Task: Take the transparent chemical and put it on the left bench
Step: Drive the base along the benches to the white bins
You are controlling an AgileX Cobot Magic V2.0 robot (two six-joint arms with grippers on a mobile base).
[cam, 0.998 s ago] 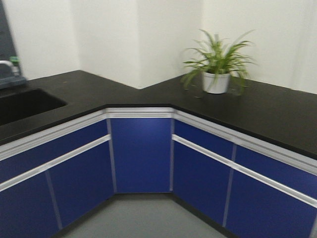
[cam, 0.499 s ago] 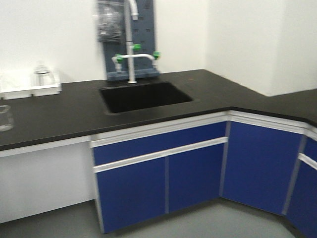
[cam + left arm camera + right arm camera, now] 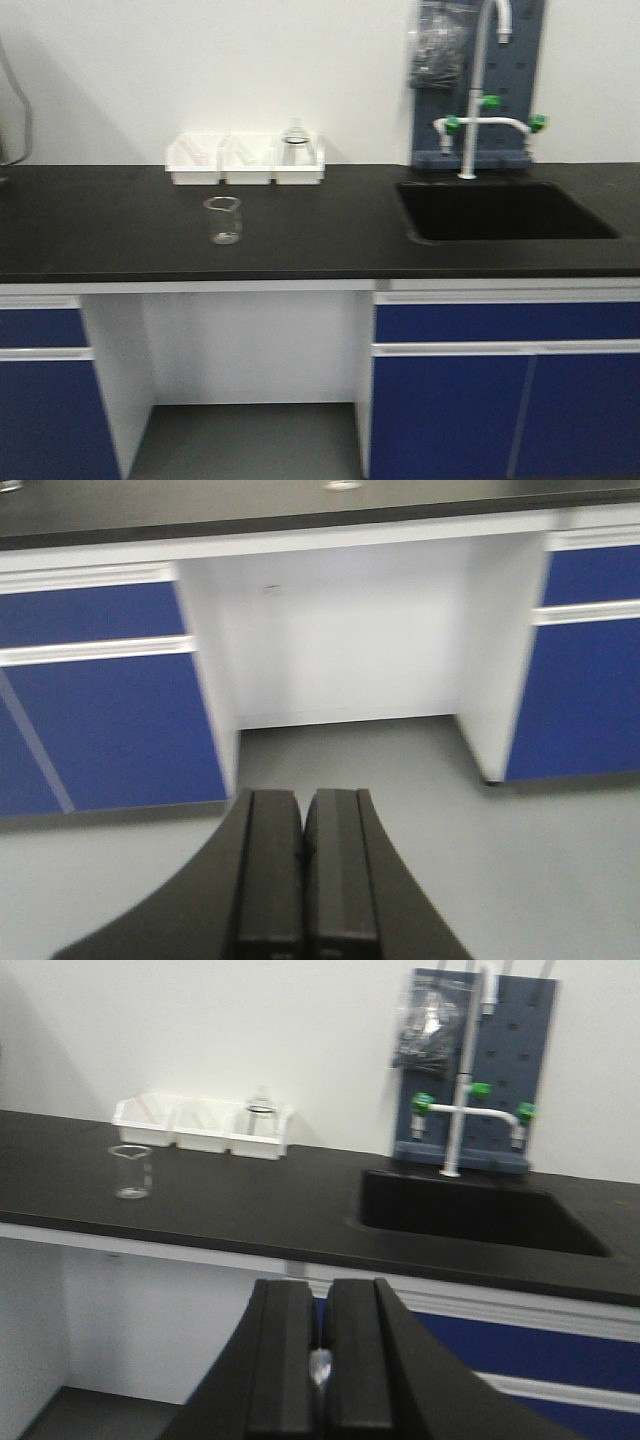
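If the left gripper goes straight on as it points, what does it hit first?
Nothing near. The left gripper, shut, points into the gap under the bench; it would likely reach the white back panel or the grey floor first. Depth unclear.

No text, label or number is legible anywhere.

Soft, even indoor light, faint shadow on the white wall (image 3: 200, 70), mild motion blur across all three views
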